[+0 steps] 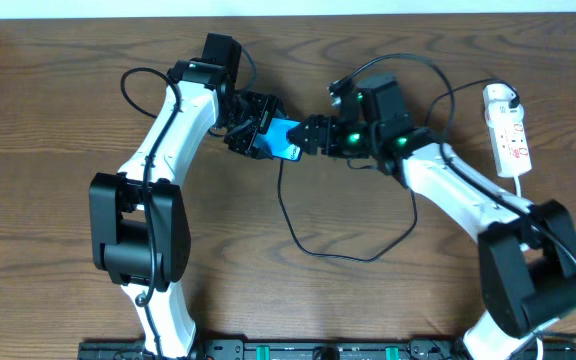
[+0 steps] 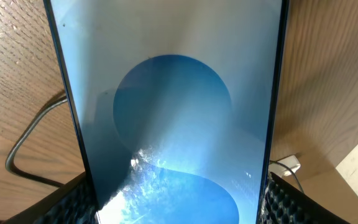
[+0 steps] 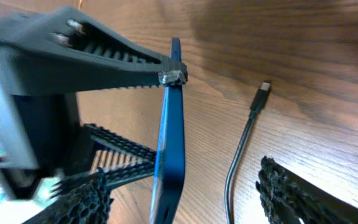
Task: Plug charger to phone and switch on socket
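Note:
My left gripper [image 1: 258, 135] is shut on the phone [image 1: 286, 139] and holds it tilted above the table. In the left wrist view the blue screen [image 2: 173, 112] fills the frame between the jaws [image 2: 179, 214]. My right gripper [image 1: 311, 135] is open just right of the phone. In the right wrist view the phone [image 3: 169, 143] stands edge-on between my open right jaws [image 3: 191, 196]. The charger's black cable [image 1: 298, 235] loops over the table. Its plug tip [image 3: 264, 87] lies loose on the wood, apart from the phone. The socket [image 1: 511, 135] lies far right, with a white adapter [image 1: 498, 97] on its far end.
The cable's loop [image 1: 408, 215] runs under my right arm. A cable bend [image 2: 27, 140] shows left of the phone in the left wrist view. The table's far edge [image 1: 288, 14] runs along the top.

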Robot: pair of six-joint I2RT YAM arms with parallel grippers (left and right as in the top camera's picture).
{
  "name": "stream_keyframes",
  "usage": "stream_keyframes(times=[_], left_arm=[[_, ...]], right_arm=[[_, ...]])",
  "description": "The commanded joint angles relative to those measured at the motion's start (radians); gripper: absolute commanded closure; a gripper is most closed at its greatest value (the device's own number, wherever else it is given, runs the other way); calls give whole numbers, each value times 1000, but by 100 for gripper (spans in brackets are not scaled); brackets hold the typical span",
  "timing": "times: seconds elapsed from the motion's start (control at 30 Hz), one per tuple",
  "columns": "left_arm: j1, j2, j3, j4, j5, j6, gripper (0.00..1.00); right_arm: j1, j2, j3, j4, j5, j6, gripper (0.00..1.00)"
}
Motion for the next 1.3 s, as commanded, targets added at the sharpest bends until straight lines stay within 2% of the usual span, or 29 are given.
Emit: stream_keyframes(times=[0.0, 0.13, 0.23, 0.53, 0.63, 0.93, 1.1, 1.27], left_arm=[[3, -16, 6, 0, -4, 13, 33], [4, -16, 6, 0, -4, 13, 33], [3, -17, 6, 0, -4, 13, 33], [4, -16, 6, 0, -4, 13, 33], [3, -16, 6, 0, -4, 13, 33], [8, -16, 6, 0, 20, 23, 32], [53, -17, 6, 106, 209, 149, 28], [87, -16, 6, 278, 422, 216, 28]], right_arm=[[36, 40, -2, 51, 6, 29, 29], [81, 63, -2, 106, 89, 40, 40], [97, 65, -2, 105, 142, 64, 54], [99, 65, -2, 106, 167, 94, 90], [99, 65, -2, 109, 166, 102, 99], [64, 61, -2, 124, 116, 146, 99], [-34, 40, -2, 134, 25, 215, 99], [-122, 21, -2, 245, -64, 343, 99]])
